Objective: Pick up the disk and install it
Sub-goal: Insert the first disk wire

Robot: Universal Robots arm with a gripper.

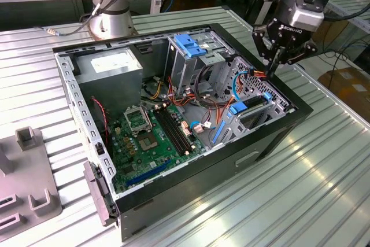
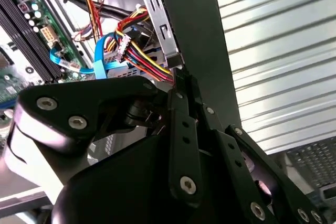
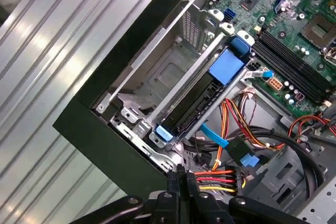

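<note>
The disk (image 3: pixel 199 100) lies in the drive bay at the corner of the open computer case (image 1: pixel 272 137). It is a dark flat drive framed by bright blue rails, with a blue tab at one end. In the exterior view the disk (image 1: pixel 254 104) sits low in the grey cage on the case's right side. My gripper (image 1: pixel 270 69) hangs just above that cage, at the red and yellow cables. Its fingers are closed on these cables. In both wrist views the gripper (image 3: pixel 181 176) (image 2: pixel 181 80) is shut, apart from the disk.
A bundle of power cables (image 3: pixel 220 179) runs right between the fingertips. A blue bracket (image 1: pixel 189 44) tops the taller grey drive cage. The motherboard (image 1: pixel 150 137) fills part of the case floor. A grey fixture (image 1: pixel 29 177) stands on the slatted table at the exterior view's left.
</note>
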